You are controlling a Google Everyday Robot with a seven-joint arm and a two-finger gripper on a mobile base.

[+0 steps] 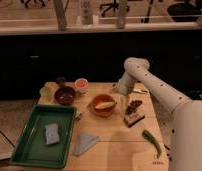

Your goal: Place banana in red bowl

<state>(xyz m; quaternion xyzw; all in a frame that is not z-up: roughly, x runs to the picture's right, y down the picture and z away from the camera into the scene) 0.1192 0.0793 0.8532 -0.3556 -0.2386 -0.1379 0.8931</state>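
The banana [105,104] lies inside the red bowl [101,113] on the surface [119,146]. The claw [122,101] hangs just right of the bowl, near its rim; I cannot tell whether it is apart or together. A green tray [33,146] sits left of the bowl.

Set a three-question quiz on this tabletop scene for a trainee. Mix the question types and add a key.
1. True or false: the banana lies inside the red bowl.
2. Short answer: what lies in the green tray?
3. Multiple choice: where is the gripper?
A. over the green tray
B. low beside the red bowl, on the bowl's right in the picture
C. over the dark bowl

Key:
1. True
2. A pale grey pad
3. B
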